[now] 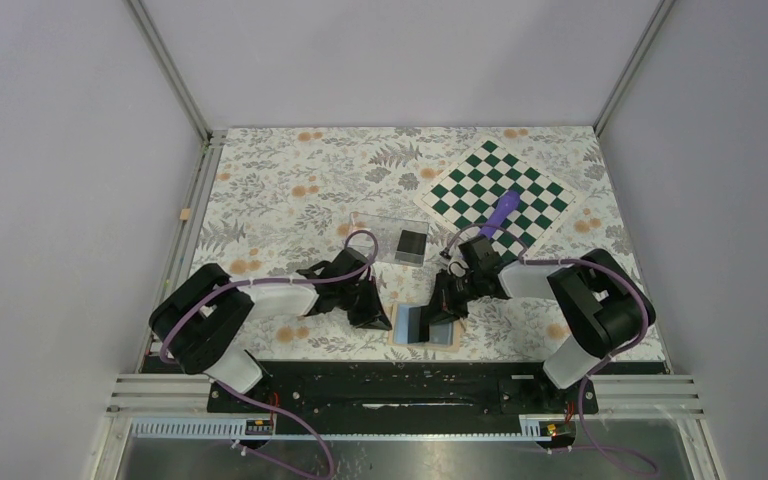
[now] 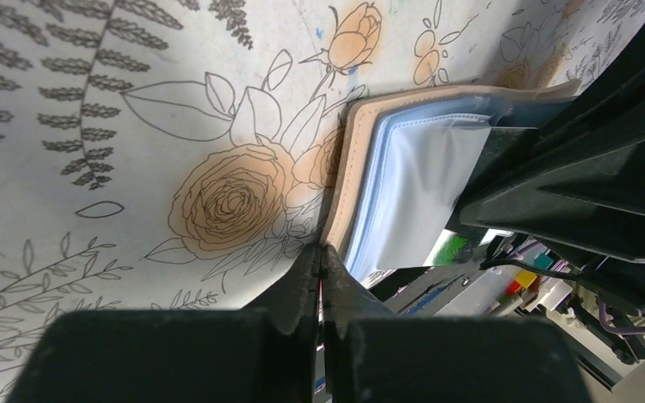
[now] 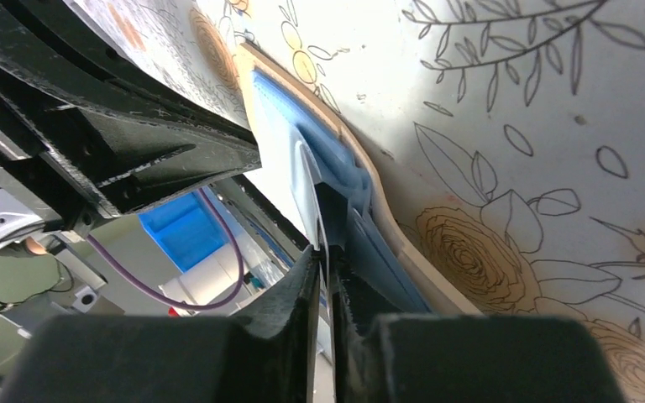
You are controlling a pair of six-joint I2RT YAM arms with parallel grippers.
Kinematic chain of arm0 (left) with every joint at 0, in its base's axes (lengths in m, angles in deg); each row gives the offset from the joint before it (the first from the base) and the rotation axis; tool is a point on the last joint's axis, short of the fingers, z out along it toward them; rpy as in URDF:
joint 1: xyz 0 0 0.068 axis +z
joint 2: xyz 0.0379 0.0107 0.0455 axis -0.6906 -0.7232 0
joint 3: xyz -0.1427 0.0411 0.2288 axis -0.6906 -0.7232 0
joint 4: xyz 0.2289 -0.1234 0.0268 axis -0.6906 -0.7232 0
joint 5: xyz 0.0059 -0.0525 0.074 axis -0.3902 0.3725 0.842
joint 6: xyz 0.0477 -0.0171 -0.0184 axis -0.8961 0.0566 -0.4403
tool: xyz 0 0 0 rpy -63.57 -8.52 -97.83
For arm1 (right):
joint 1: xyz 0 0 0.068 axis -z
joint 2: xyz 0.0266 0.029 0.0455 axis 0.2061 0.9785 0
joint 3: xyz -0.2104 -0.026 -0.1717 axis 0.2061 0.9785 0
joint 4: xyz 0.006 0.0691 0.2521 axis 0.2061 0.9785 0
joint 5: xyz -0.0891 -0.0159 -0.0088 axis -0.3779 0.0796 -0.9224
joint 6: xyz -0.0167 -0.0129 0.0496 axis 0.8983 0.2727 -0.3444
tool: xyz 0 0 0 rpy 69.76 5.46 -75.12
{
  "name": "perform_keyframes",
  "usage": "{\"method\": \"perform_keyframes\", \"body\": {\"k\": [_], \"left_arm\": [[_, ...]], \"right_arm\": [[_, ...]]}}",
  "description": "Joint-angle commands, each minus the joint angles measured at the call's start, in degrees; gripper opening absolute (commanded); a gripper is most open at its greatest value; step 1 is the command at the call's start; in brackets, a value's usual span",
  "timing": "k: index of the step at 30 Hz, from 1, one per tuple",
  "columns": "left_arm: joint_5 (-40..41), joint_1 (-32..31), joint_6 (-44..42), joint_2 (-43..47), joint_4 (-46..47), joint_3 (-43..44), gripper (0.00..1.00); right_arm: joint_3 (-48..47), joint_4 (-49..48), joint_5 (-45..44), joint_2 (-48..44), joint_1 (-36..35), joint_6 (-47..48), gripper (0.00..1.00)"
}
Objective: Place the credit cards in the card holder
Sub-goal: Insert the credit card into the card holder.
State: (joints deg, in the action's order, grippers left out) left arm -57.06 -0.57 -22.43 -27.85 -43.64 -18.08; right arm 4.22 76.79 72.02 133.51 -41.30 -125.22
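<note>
The holder [image 1: 427, 328] lies open at 6 o'clock on the worktop [image 1: 290, 180], blue-grey inside up, between the 2 arms. The left end effector [image 1: 382, 315] is at its 9 o'clock side, closed, and in the left wrist view its tips meet right at the tan rim, apparently pinching it. The right end effector [image 1: 448, 308] comes in from 1 o'clock and is clamped on 1 thin pale card [image 3: 305, 189], whose far edge sits at the mouth of a blue pocket.

Risks, as I judge them:
- The card is held edge-on and looks slightly off the pocket line, so a push could bow it or ride it over the pocket lip instead of under.
- If the left pinch slips, the holder would skid toward 9 o'clock or fold shut.
- The 2 end effectors are just beside each other and could collide.

A clear box [image 1: 385, 228] stands at 12 o'clock, well apart.
</note>
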Motion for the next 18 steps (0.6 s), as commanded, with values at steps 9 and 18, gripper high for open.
{"method": "perform_keyframes", "body": {"k": [9, 18], "left_arm": [[1.19, -1.01, -0.69, -2.04, 0.29, 1.14, 0.0], [1.12, -1.84, -0.37, -3.2, 0.43, 2.66, 0.0]], "right_arm": [[-6.99, 20.07, -10.18, -4.85, -2.48, 7.3, 0.46], [-11.67, 27.08, -15.57, -2.77, -4.92, 9.4, 0.59]]}}
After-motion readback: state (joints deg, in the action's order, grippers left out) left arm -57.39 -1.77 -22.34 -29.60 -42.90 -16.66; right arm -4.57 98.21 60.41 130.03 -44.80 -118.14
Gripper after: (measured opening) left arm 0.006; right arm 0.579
